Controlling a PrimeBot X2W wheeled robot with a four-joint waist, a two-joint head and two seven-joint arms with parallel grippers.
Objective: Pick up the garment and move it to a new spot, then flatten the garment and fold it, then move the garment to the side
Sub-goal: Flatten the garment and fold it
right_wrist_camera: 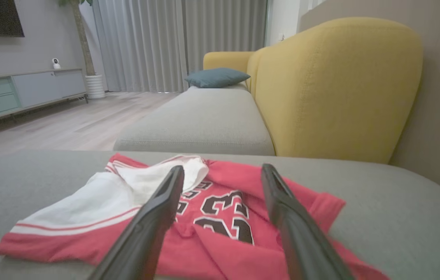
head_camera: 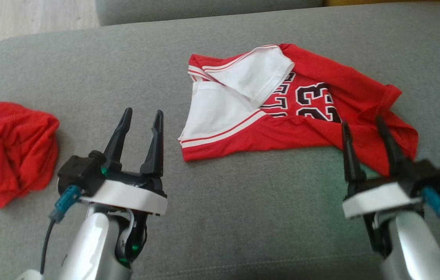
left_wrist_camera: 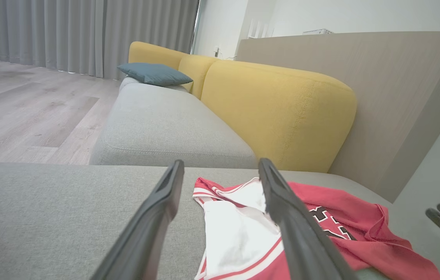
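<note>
- The garment (head_camera: 282,134), a red jersey with black numerals and white panels, lies crumpled on the grey seat cushion (head_camera: 243,217). It sits right of the cushion's middle, toward the far edge.
- Its white panels are turned up on the side facing the cushion's left edge. Its red body trails toward the right edge.
- The right gripper (head_camera: 361,122) stands at the garment's near right end, with its fingers spread wide and nothing held. Seen from the head, its fingertips overlap the red hem; whether they touch the fabric cannot be told.
- The left gripper (head_camera: 143,112) is over bare cushion, near the garment's near left corner but apart from it. Its fingers are likewise spread wide and empty.
- A second red cloth (head_camera: 9,151) lies bunched at the cushion's left edge, well apart from the garment.
- A yellow backrest (left_wrist_camera: 282,112) rises beyond the far edge.
</note>
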